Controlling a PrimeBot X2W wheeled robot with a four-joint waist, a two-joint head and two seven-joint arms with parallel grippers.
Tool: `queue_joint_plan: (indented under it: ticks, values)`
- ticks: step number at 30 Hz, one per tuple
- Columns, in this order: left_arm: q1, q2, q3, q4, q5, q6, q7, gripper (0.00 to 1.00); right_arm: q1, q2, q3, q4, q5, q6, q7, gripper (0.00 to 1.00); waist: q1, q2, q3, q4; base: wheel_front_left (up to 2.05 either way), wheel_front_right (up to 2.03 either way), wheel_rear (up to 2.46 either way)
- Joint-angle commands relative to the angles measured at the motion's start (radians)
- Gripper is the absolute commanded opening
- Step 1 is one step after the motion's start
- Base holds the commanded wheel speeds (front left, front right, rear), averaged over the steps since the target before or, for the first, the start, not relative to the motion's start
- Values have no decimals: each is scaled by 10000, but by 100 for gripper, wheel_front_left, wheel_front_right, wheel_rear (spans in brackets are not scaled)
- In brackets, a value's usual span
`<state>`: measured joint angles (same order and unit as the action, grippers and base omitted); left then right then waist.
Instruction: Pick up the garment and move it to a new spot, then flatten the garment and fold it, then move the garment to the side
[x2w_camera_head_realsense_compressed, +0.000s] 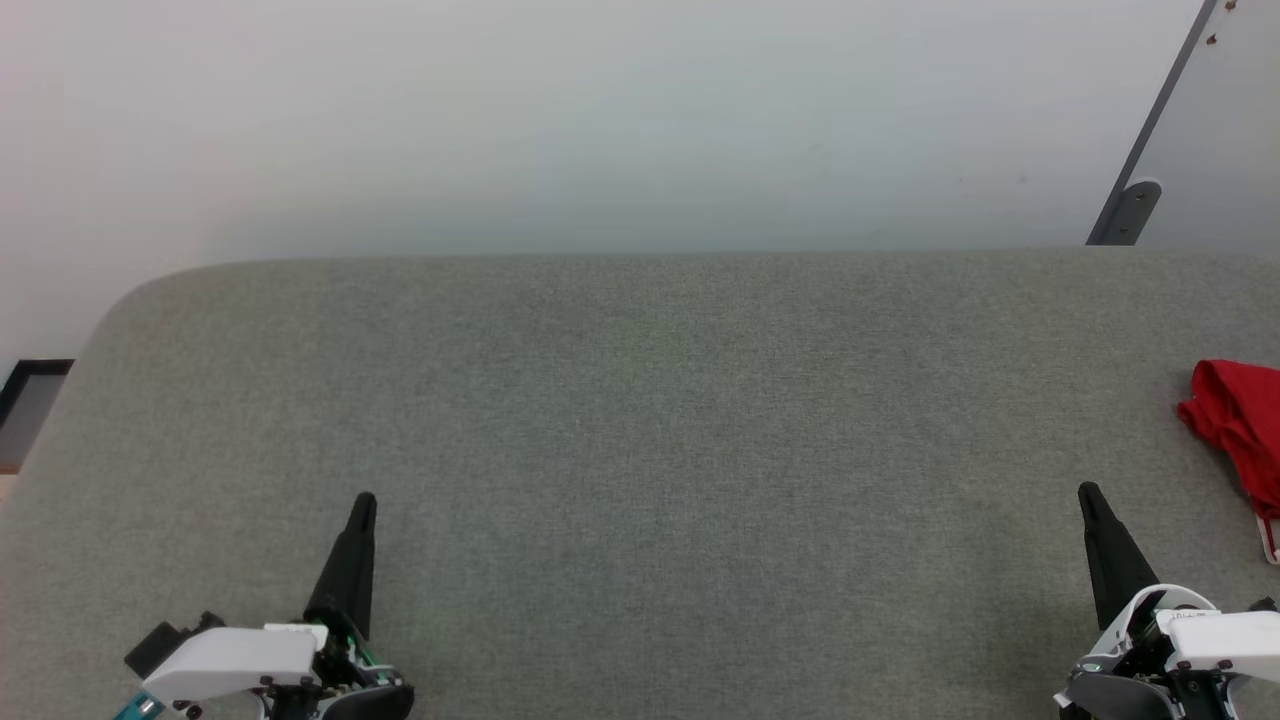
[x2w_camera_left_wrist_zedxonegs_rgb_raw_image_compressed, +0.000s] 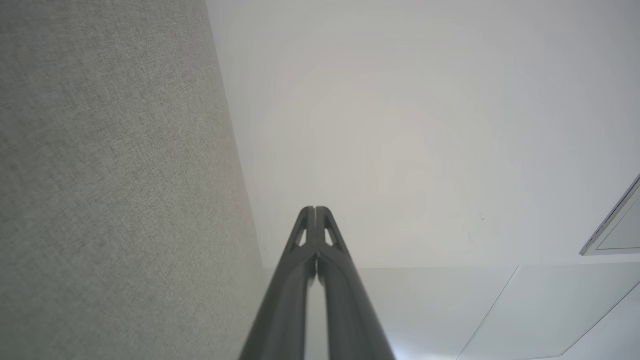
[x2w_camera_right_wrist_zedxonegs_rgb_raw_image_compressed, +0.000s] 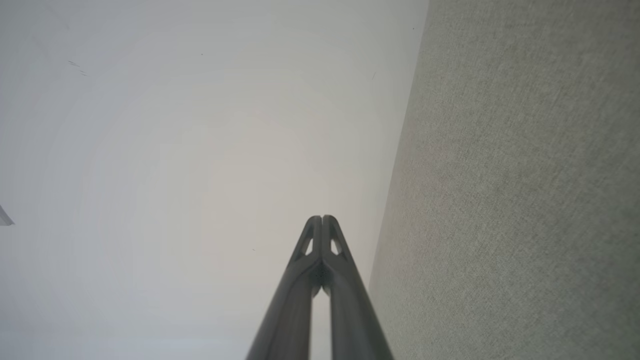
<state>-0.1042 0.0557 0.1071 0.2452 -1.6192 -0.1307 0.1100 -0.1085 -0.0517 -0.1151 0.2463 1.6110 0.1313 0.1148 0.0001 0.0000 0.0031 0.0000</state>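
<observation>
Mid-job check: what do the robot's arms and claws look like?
The left claw and right claw are each two long, dark, tapering fingers with triangular cutouts near the tips. White covers sit over black wrist parts.

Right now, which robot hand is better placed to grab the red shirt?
The right hand. The red shirt lies bunched at the far right of the grey surface, just beyond that hand, while the left hand sits far across it. Both hands are shut, so it would likely need to open first.
</observation>
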Motion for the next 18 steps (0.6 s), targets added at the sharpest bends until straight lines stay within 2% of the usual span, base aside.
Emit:
queue_joint_plan:
  ticks: [1,18]
  values:
    - [-101,-23,30,17,30,0,24,0,-28,39,1,4,21,-10,22,0,-1,0,0,0,0,0,0]
    - [-102,-34,48,17,44,0,34,0,-28,40,1,4,20,-10,22,0,-1,0,0,0,0,0,0]
